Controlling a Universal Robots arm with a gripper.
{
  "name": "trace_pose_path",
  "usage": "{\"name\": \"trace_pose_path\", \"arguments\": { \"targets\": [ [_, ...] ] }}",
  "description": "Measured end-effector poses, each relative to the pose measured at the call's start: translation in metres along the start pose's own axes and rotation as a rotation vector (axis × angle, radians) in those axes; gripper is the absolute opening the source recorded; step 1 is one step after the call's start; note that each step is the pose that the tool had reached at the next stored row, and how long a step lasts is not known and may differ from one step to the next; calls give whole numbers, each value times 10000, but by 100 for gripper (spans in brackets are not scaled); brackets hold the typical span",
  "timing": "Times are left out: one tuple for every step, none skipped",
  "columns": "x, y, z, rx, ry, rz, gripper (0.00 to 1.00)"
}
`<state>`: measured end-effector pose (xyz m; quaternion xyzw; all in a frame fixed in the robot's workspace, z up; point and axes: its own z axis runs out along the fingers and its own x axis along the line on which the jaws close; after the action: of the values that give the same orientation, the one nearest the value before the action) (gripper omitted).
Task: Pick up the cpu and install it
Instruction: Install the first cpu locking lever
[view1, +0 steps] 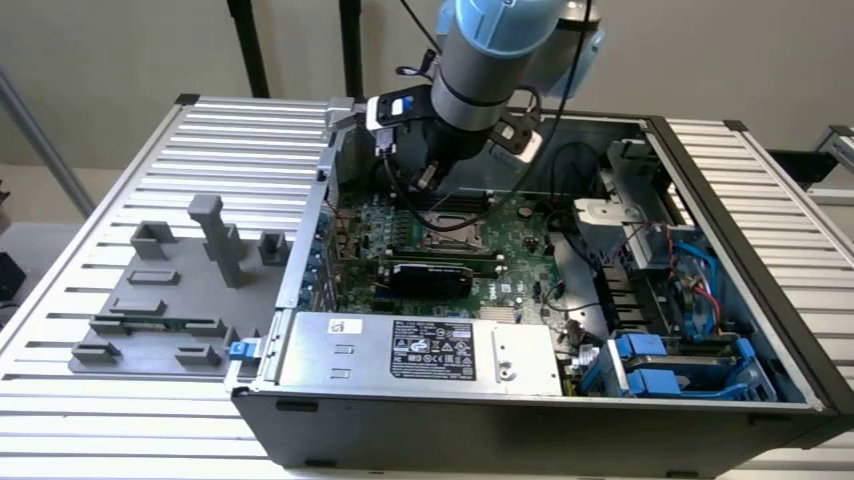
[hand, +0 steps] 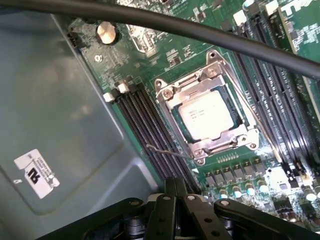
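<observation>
Pincer: the gripper looks clenched, the fingers are squeezed together with nothing between them, and it isn't touching any part.
Where it hangs: low inside the open computer case, over the far end of the motherboard, just above the board and near the socket.
Cpu: the cpu is lying flat in its socket, silvery top up, boxed in by the metal retention frame. It's apart from the fingers.
Around the socket: black memory slots run along both sides, a thin wire lever sticks out by the frame's corner, and a black cable crosses in front of the wrist camera.
Case contents: a silver power supply with a label along the near edge, and blue drive caddies plus loose wiring on the exterior view's right.
Fixture: a grey fixture plate with upright blocks sits on the exterior view's left, just beside the case.
Surface: everything is parked on a slatted aluminium table.
Room: plain beige wall behind, with dark posts rising past the table's far edge.
</observation>
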<state>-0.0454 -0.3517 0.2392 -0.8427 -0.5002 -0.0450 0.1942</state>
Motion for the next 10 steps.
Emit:
{"name": "trace_pose_path", "arguments": {
  "targets": [
    [0,3,5,-39,-82,-8,11],
    [2,4,15,-72,-150,-10,11],
    [4,5,30,-92,-187,-9,11],
    [8,5,49,-100,-202,-8,11],
    [10,6,68,-103,-204,-7,11],
    [11,9,87,-103,-206,-6,11],
    [9,11,95,-102,-204,-7,11],
    [10,11,95,-106,-214,-7,11],
    [9,11,96,-110,-222,-5,11],
    [8,13,102,-111,-222,-5,11]
  ]
}}
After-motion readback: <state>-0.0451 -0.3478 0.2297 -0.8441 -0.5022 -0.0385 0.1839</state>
